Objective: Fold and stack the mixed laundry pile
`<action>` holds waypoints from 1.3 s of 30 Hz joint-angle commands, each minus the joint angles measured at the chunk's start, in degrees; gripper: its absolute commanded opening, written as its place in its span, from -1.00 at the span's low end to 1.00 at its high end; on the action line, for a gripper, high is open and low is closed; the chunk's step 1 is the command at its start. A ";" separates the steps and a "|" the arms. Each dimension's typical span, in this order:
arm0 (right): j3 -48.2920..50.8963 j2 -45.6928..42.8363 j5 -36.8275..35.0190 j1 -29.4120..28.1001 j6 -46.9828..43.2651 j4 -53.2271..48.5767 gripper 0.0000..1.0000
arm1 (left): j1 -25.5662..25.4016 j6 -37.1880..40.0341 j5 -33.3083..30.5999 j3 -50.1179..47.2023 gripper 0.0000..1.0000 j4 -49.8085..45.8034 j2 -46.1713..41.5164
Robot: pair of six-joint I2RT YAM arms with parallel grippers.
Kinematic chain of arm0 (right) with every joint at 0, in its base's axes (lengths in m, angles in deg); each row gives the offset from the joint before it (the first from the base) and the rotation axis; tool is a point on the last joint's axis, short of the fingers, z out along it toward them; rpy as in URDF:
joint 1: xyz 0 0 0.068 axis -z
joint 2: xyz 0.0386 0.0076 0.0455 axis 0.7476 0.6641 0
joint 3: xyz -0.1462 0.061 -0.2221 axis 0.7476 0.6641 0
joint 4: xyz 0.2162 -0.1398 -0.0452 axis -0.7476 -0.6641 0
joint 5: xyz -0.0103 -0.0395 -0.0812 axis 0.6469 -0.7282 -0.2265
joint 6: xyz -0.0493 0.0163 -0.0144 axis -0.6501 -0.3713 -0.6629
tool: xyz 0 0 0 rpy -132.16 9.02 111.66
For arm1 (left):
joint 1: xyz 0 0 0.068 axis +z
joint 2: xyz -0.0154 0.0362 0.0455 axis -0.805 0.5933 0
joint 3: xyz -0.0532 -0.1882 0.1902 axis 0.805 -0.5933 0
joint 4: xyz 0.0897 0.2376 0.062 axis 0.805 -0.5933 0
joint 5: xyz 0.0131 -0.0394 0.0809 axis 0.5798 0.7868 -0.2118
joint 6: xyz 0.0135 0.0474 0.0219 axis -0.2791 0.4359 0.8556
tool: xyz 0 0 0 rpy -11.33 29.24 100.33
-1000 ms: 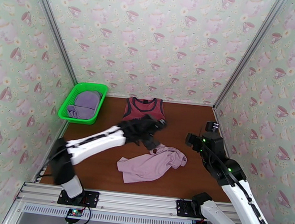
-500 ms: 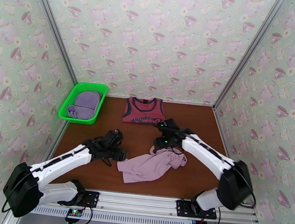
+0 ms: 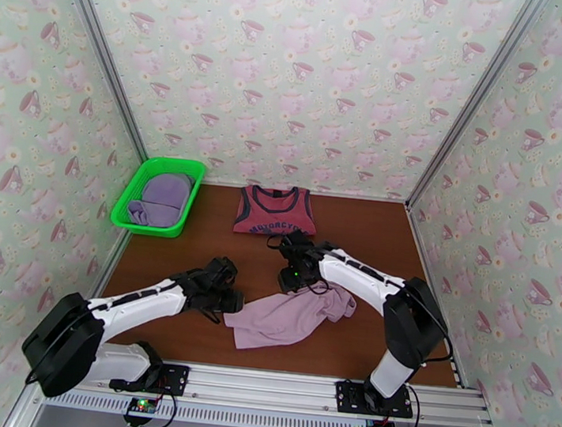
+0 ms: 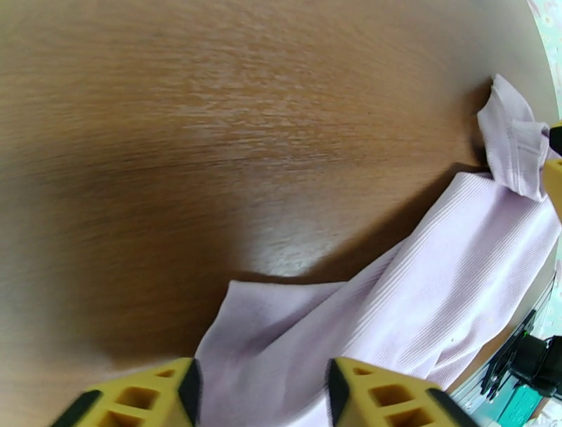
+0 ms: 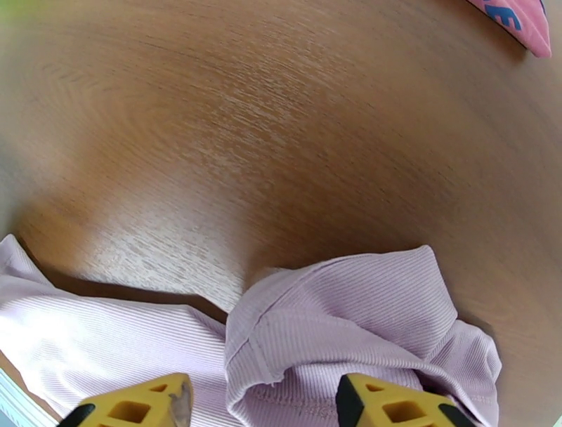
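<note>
A pale pink-lilac shirt (image 3: 291, 315) lies crumpled on the brown table (image 3: 374, 235). My left gripper (image 3: 228, 300) is low at the shirt's left corner. In the left wrist view its yellow fingers (image 4: 144, 400) stand apart, open, with the shirt's corner (image 4: 281, 351) lying between them. My right gripper (image 3: 289, 281) is at the shirt's far edge, also open. A bunched fold of the shirt (image 5: 330, 316) sits between its yellow fingertips (image 5: 393, 404). A dusty-red tank top (image 3: 275, 210) lies flat at the back of the table; its corner (image 5: 516, 21) shows in the right wrist view.
A green mesh basket (image 3: 138, 184) stands at the back left with a lavender garment (image 3: 162, 196) in it. Patterned walls close the table on three sides. A metal rail (image 3: 264, 387) runs along the near edge.
The left arm drew back from the table's middle and dropped to the shirt's left corner. The right arm swung in from the right to its far edge. Both pairs of jaws have narrowed.
</note>
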State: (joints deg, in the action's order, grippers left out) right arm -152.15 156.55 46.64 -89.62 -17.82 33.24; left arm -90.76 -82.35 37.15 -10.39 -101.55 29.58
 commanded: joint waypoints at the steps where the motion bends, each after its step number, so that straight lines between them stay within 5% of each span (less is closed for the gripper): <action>1: 1.45 1.35 2.22 -0.51 3.07 1.55 0.08 | 0.15 -1.25 1.94 -0.63 -0.24 2.82 0.26; 9: 2.14 3.13 3.50 -0.58 6.93 4.69 -0.12 | 0.18 -1.50 2.48 -1.66 -0.64 2.50 -0.91; 12: 2.29 3.24 1.51 -0.54 8.77 7.03 -0.56 | 0.17 -1.52 3.24 -2.16 -0.97 2.73 -0.76; 14: 2.08 2.46 -0.57 -0.44 9.95 7.88 -0.95 | 0.16 -1.65 3.86 -2.42 -1.00 2.89 -0.96; 15: 1.97 1.51 -1.68 -0.48 10.41 8.08 -1.00 | 0.10 -1.76 4.18 -2.52 -1.00 2.84 -1.42; 29: 9.59 -37.25 -15.08 2.11 14.57 3.58 -1.00 | 0.92 0.60 -0.17 2.40 -1.00 -9.47 -19.80; 30: 10.38 -38.83 -15.20 2.88 14.74 3.31 -1.00 | 1.00 1.03 -0.04 2.44 -0.76 -9.59 -19.48; 32: 12.13 -41.54 -15.81 4.66 15.49 2.68 -1.00 | 1.01 1.84 0.68 1.88 0.26 -9.14 -18.02; 33: 12.95 -42.31 -16.08 5.43 15.76 2.55 -1.00 | 0.92 2.27 1.18 1.52 0.44 -8.58 -17.18; 36: 14.98 -44.41 -18.08 7.89 16.80 1.93 -1.00 | 0.86 3.46 3.02 -0.25 0.68 -5.91 -14.36; 39: 16.75 -46.49 -22.17 9.65 17.66 1.68 -1.00 | 0.72 4.34 4.08 -1.75 0.72 -3.92 -11.39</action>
State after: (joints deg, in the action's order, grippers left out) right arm -136.47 112.31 29.42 -81.03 -2.08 36.61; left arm -90.06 -79.66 39.55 -10.48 -106.93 16.31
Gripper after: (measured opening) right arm 0.065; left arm 0.856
